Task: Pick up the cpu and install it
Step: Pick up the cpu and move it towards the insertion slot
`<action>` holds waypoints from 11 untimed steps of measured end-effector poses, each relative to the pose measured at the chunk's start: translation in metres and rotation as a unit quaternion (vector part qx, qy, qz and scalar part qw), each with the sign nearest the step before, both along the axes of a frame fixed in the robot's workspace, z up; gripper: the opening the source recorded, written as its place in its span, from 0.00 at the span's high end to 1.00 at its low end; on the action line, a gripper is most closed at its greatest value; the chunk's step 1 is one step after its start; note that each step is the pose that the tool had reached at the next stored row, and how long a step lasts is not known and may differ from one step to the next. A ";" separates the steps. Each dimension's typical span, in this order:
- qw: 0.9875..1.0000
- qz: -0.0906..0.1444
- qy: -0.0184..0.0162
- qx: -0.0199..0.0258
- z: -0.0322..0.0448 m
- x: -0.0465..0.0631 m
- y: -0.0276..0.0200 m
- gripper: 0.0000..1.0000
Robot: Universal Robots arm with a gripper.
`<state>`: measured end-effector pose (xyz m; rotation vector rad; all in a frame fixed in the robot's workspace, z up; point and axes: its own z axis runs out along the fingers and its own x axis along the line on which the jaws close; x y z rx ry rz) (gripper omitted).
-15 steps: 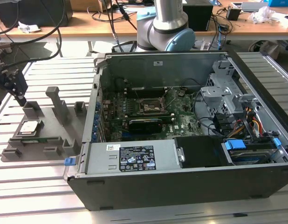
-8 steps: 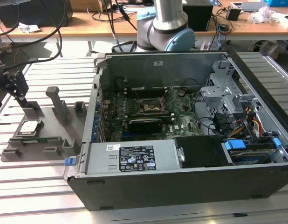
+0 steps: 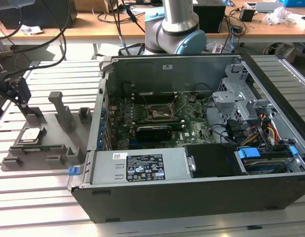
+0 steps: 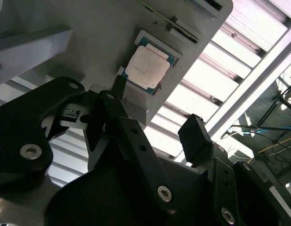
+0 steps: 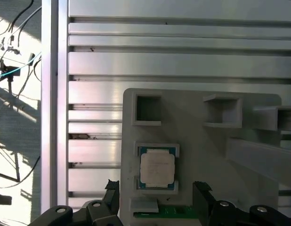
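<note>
While the gripper [image 5: 157,195] hovers, the cpu [image 5: 157,169] lies in its tray [image 5: 197,153].

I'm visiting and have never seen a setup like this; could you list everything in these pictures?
cpu: one, silver-grey, in a pocket of the tray.
tray: one, grey, on the table, exterior view's left.
computer case: one, black, open, beside the tray.
motherboard: one, green, inside the case.
socket: one, dark, on the motherboard.
table: one, silvery, slatted, under tray and case.
desk: one, wooden, behind the table.
robot arm: one, grey and pale blue, behind the case.
hand: one, black, open, close to the cpu.
</note>
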<state>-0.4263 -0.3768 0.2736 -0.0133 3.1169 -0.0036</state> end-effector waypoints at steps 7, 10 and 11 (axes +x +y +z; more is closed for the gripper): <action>1.000 0.000 0.000 0.000 -0.0037 0.000 0.0000 0.28; 1.000 0.000 0.000 0.000 -0.0052 0.000 0.0000 0.28; 1.000 0.000 0.000 0.000 -0.0059 0.000 0.0000 0.28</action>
